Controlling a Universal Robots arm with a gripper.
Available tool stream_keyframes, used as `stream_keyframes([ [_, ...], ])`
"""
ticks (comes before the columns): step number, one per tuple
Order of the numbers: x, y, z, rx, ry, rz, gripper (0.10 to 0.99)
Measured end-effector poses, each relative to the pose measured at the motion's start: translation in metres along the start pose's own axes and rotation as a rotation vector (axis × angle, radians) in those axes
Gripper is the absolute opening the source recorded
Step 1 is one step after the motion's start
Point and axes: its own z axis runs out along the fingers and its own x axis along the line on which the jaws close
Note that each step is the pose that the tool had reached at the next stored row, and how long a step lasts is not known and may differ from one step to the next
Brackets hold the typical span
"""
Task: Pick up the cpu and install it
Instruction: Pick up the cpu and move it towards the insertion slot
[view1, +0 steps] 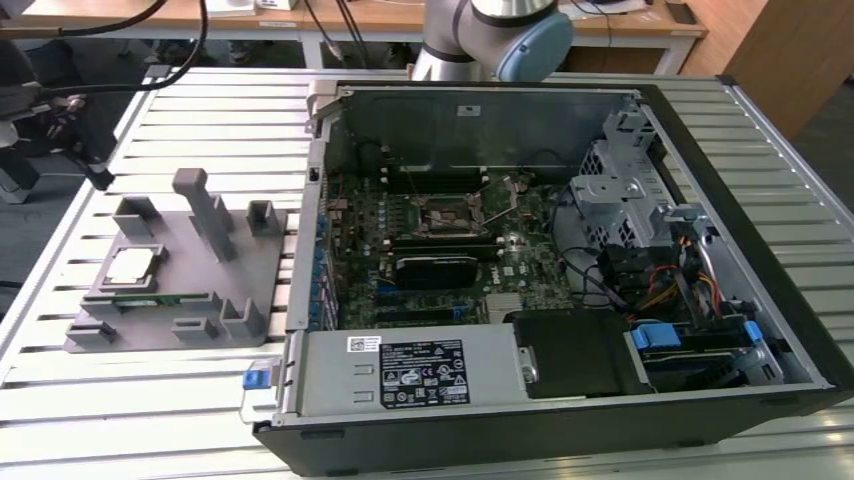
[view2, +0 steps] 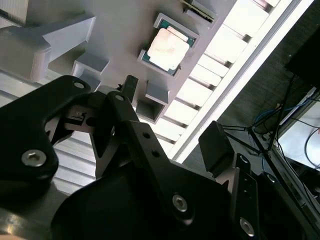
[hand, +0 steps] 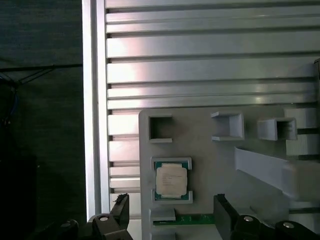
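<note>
The gripper (hand: 170, 198) hangs spread wide and empty near the cpu (hand: 171, 180) in its grey fixture (hand: 210, 165), memory stick (hand: 195, 219) just beside

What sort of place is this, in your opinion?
Probably a robotics lab or test bench: an open computer case lies on a slatted metal table, a grey fixture holds the cpu, and a robot arm stands beyond it.

We see cpu (hand: 171, 180) lying flat in recess of grey holder (hand: 215, 167) on slatted desk (hand: 200, 60); green memory stick (hand: 192, 219) just beside it; tool (hand: 172, 209) near cpu, fingers (hand: 121, 210) spread apart.
</note>
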Motion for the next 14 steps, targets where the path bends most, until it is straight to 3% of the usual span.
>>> stream_keyframes([
  [6,-0.0002,-0.0015,0.0109,0.000,0.0000,-0.001,0.765],
  [11,-0.0007,-0.0117,0.0196,-0.002,0.0001,0.000,0.765],
  [14,-0.0009,-0.0132,0.0250,-0.002,0.0000,-0.001,0.765],
])
